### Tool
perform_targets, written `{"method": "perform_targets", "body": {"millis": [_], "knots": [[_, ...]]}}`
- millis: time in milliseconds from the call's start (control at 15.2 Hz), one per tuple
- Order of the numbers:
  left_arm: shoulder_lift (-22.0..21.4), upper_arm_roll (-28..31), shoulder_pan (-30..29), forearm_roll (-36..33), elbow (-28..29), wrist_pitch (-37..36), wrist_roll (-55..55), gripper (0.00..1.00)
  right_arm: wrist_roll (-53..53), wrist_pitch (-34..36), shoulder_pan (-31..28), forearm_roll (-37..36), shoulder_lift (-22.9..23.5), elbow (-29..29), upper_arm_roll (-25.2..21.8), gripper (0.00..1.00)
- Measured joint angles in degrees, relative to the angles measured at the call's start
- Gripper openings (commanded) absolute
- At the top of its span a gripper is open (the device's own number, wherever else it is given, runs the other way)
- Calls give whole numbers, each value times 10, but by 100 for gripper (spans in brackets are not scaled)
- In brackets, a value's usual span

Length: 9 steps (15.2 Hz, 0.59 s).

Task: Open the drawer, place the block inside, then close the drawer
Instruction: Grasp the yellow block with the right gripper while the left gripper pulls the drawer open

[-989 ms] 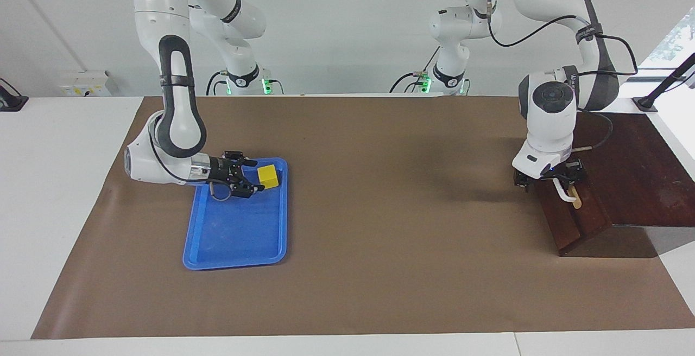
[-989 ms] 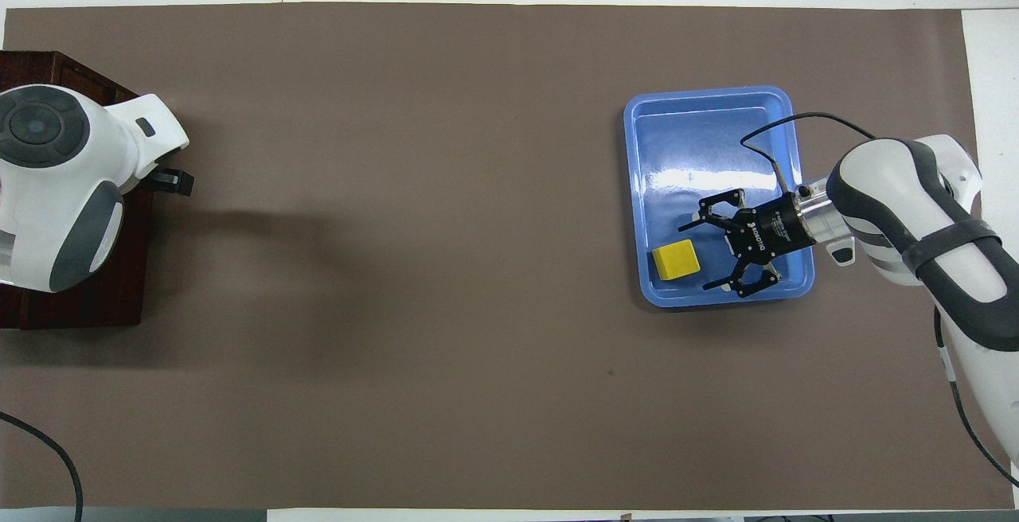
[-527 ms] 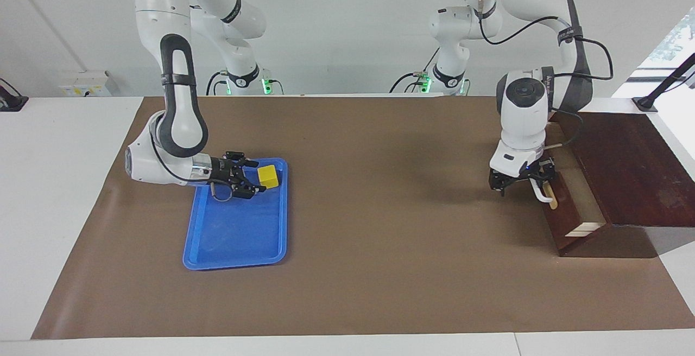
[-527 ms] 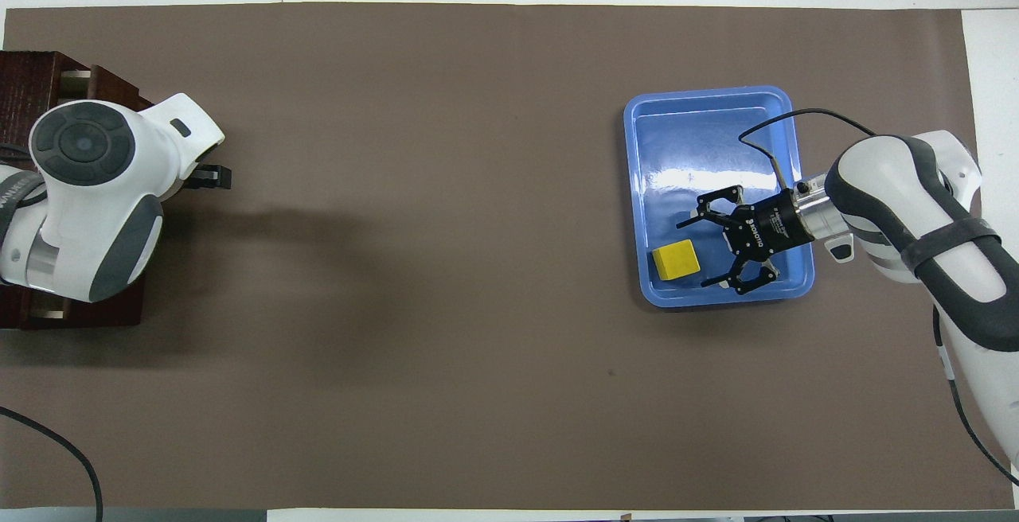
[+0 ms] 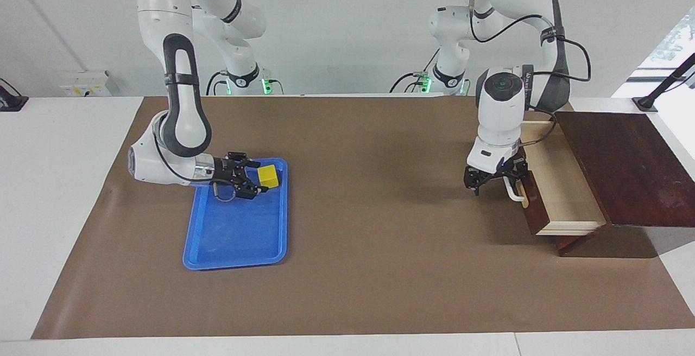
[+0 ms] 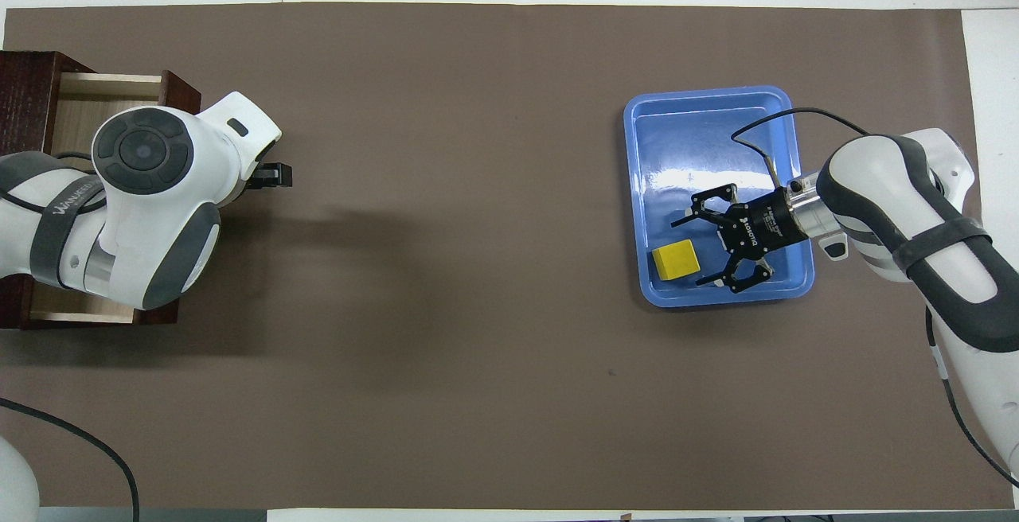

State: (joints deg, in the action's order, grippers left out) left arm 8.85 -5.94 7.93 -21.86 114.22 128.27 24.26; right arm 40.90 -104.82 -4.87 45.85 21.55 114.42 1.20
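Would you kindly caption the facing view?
Left pincer at open drawer; right pincer open beside block.

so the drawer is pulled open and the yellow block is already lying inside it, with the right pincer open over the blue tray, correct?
Not quite. The yellow block is not in the drawer; it still sits in the blue tray, just in front of the open right pincer. The facing view shows the open drawer's pale interior with no block in it.

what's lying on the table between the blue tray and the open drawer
Nothing: in the overhead view only bare brown mat runs from the blue tray to the drawer, crossed by a shadow beside the left gripper.
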Motion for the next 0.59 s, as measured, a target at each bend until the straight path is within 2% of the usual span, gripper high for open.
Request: {"method": "perform_targets", "body": {"millis": [66,132,198,462,593], "knots": [[0,0,0,2,0,0,1,100,0,0,0,0,0,0,0,53],[0,1,0,7,-1,0,1,100,0,-1,0,0,0,0,0,15],[0,1,0,14,-2,0,1,100,0,-2,0,0,0,0,0,0],[0,0,1,24,-11,-10,2,100,0,-8,0,0,0,0,0,0],[5,-2,3,44,-49,-62,3,100,0,-8,0,0,0,-1,0,0]]}}
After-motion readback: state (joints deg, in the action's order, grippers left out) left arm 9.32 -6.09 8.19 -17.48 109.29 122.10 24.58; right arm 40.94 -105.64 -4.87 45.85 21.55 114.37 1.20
